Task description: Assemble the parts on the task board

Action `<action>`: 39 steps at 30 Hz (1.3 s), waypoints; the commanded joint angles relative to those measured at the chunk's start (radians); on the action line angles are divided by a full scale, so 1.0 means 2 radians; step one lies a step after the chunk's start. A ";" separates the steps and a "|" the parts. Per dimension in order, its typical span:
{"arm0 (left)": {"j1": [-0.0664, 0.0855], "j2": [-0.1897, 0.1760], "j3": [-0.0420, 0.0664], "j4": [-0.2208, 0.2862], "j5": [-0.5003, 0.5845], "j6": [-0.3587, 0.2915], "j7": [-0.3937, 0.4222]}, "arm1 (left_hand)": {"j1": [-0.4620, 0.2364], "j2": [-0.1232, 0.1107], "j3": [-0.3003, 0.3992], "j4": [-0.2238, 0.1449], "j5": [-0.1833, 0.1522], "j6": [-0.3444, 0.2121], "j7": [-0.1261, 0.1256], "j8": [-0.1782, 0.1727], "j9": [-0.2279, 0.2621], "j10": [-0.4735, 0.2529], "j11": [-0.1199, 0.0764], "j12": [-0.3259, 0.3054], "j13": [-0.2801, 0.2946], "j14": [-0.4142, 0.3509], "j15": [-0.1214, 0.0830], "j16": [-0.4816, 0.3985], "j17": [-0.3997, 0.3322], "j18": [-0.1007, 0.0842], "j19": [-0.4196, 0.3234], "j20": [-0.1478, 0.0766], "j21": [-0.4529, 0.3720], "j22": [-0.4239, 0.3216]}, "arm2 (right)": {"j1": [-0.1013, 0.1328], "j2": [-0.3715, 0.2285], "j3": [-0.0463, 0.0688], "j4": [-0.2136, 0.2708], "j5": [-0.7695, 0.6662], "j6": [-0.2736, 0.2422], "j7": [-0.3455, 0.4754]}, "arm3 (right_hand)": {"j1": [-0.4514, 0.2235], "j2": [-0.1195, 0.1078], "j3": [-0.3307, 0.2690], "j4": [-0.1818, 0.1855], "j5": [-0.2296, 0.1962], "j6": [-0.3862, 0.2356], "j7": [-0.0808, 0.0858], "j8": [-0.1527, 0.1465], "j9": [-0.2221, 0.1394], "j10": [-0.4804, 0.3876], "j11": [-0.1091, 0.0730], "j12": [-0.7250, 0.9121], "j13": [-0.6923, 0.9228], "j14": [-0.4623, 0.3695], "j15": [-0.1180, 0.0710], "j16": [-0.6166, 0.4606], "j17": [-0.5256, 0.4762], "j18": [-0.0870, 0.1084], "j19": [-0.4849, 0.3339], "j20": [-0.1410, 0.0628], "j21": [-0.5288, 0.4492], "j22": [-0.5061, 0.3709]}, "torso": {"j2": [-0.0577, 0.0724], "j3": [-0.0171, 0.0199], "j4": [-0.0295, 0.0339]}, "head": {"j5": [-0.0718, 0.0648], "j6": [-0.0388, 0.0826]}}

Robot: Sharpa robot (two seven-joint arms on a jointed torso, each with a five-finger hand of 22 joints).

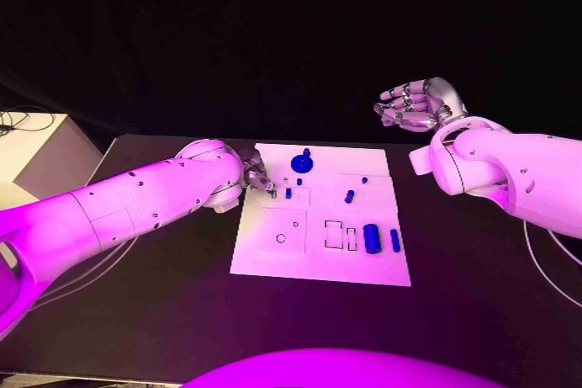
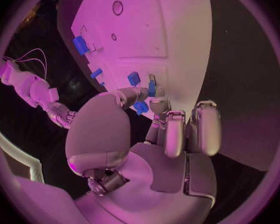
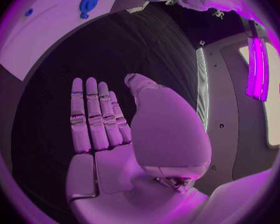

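Observation:
The white task board (image 1: 318, 257) lies in the middle of the black table. On it are a round blue gear-like part (image 1: 302, 162), small blue parts (image 1: 349, 196) (image 1: 364, 180) and two longer blue parts (image 1: 373, 238) (image 1: 394, 240). My left hand (image 1: 258, 179) (image 2: 154, 118) is low over the board's far left corner. Its thumb and one finger meet on a small blue part (image 1: 288, 193) (image 2: 152, 88) standing on the board (image 2: 146, 30), while the other fingers are curled in. My right hand (image 1: 419, 104) (image 3: 96, 119) hangs raised beyond the board's far right corner, fingers straight, holding nothing.
The board has outlined slots (image 1: 334, 232) and a round hole (image 1: 282, 237) near its front half. A pale box (image 1: 30, 152) stands off the table's left side. Bare black table (image 1: 485, 279) surrounds the board.

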 commanded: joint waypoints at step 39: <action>-0.004 0.013 -0.001 -0.013 -0.017 0.032 -0.004 | -0.001 0.005 0.076 -0.076 0.003 0.006 -0.003 0.001 0.074 0.003 0.000 0.002 -0.001 0.052 -0.005 0.002 0.132 -0.006 0.004 -0.002 0.002 0.016 | 0.000 -0.001 0.000 0.001 -0.001 0.009 0.002 | -0.003 -0.001 0.002 -0.001 0.003 -0.001 0.004 -0.003 -0.001 -0.003 0.001 -0.004 0.000 0.000 0.002 -0.004 -0.001 0.007 -0.004 0.000 0.000 -0.001 | 0.000 -0.0006 0.0002 | 0.000 -0.003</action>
